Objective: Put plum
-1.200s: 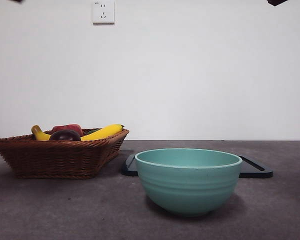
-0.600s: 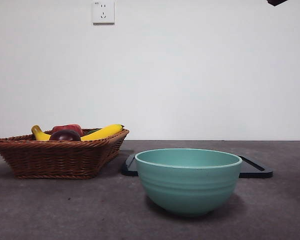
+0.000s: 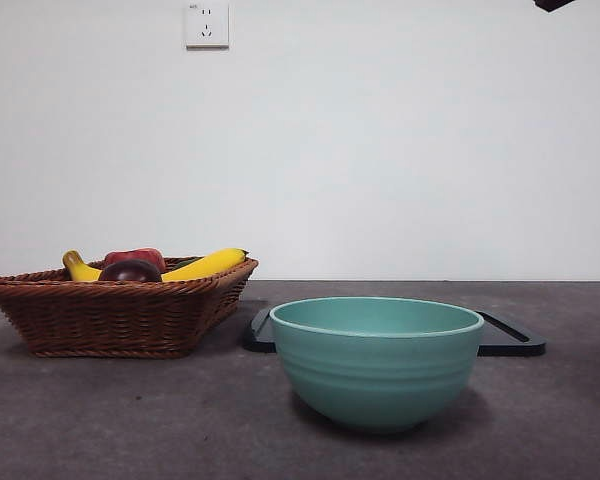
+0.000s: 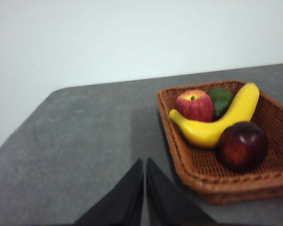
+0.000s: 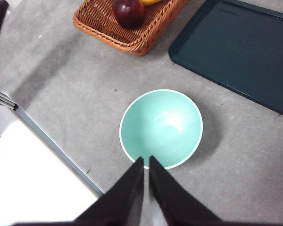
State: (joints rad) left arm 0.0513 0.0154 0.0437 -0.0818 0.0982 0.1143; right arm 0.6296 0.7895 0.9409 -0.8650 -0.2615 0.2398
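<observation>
Front view: you see one wicker basket (image 3: 120,310) at the left of the grey table (image 3: 130,420), one teal bowl (image 3: 377,360) nearest the camera, and one dark tray (image 3: 510,338) lying flat behind the bowl.
Fruit count: you have four pieces in the basket: one plum (image 4: 241,145), one red apple (image 4: 195,105), one yellow banana (image 4: 217,123), and one green fruit (image 4: 221,100) partly hidden behind the banana.
Plum position: it sits in the basket, near the middle of the front side, touching the banana; from the front its dark top (image 3: 130,271) just clears the rim.
Bowl contents: seen from above in the right wrist view, the bowl (image 5: 161,128) holds nothing.
Left gripper (image 4: 145,165): its jaws are pressed together to a hairline seam and hold nothing; it hangs over bare table just beside the basket (image 4: 188,162), apart from the plum.
Right gripper (image 5: 146,162): its jaws are closed tip to tip with nothing between them; it hangs high over the near rim of the bowl.
Arm tips, front view: you see one dark tip (image 3: 553,4) at the top right corner.
Change from one second ago: a dark tip at the top left corner is gone; basket, fruit, bowl and tray have not moved.
</observation>
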